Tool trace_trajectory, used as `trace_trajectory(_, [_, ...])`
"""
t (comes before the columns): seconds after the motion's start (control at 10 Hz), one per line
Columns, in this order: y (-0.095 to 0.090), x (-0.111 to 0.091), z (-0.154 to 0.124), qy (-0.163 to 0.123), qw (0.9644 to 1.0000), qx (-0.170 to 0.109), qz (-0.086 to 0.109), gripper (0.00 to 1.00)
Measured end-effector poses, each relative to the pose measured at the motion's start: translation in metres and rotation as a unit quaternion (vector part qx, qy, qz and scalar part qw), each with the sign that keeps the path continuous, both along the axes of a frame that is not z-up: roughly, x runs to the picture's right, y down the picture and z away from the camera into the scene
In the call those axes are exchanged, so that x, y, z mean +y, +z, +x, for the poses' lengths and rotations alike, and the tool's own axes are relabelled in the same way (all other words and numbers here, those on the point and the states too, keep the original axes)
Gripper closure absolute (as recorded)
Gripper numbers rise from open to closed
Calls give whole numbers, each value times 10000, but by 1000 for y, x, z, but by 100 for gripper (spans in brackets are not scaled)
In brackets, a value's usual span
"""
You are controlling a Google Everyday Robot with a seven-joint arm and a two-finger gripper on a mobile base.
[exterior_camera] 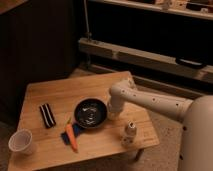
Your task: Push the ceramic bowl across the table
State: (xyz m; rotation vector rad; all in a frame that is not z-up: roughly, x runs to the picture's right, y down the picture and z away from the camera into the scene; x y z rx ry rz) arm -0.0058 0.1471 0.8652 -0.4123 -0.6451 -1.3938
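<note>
Black glossy bowl (90, 113) sits upright near the middle of the table (60, 95), a bit toward the front. White arm (150, 100) reaches in from the right, bent down so the gripper (112, 111) is at the bowl's right rim, touching or just beside it. Can't tell if the fingers are apart or closed; the wrist covers them.

Open room: bare planks behind the bowl up to the far edge, and a wide bare patch to its left rear. Front-left of the bowl is crowded: orange carrot-like item (71, 136) lies on a blue thing (76, 131), both just off the bowl's front-left rim, maybe touching. Black striped bar (47, 114) lies flat further left, apart from the bowl. White cup (21, 142) stands at the front-left corner, close to the edge. Small pale bottle-shaped item (129, 131) stands right of the bowl near the front-right edge, apart from it.

Hard to read: blue thing is mostly under the carrot, shape unclear. Table's front-left corner is cut by the frame bottom. Robot body (200, 135) is cut off at the right edge. Dark shelving (150, 30) behind; contents unreadable.
</note>
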Motion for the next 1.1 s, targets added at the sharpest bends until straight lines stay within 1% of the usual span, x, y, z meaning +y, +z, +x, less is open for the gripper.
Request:
trace_trajectory(0.1, [-7, -9, -36, -214, 9996, -130, 94, 100])
trace_trajectory(0.3, [-13, -19, -90, -559, 9978, -312, 139, 100])
trace_trajectory(0.4, [-8, -22, -125, -769, 9961, -422, 72, 100])
trace_trajectory(0.6, [6, -21, -177, -1038, 9926, -628, -47, 100])
trace_trajectory(0.7, [18, -23, -214, -1158, 9901, -785, -105, 100])
trace_trajectory(0.8, [24, -26, -233, -1195, 9889, -873, -114, 100])
trace_trajectory(0.9, [29, -28, -257, -1210, 9878, -980, -79, 99])
trace_trajectory(1.0, [34, -34, -281, -1173, 9875, -1057, -24, 96])
trace_trajectory(1.1, [35, -36, -285, -1161, 9875, -1068, -7, 96])
